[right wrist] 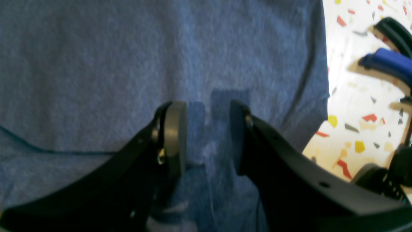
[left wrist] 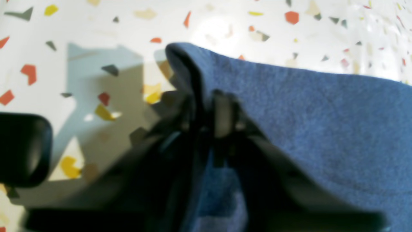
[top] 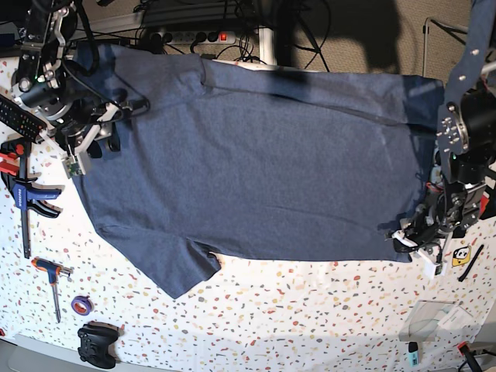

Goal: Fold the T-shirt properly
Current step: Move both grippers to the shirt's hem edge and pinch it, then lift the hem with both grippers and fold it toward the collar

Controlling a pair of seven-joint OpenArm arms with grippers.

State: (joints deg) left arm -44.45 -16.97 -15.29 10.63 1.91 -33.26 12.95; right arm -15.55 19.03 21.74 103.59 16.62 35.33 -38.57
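Pinching a raised corner of the T-shirt (left wrist: pixel 309 129), the left tool (left wrist: pixel 206 112) is clenched on its hem edge, while the right tool (right wrist: pixel 207 138) hovers with jaws apart over the cloth near its sleeve end, grasping nothing. Folding has begun in judgement: the shirt lies spread plain side up across the speckled counter (top: pixel 310 310), its far side and sleeve folded in over the body, the near side left to fold. Beyond the shirt's far edge, cables (top: pixel 194 35) crowd the counter's rim.
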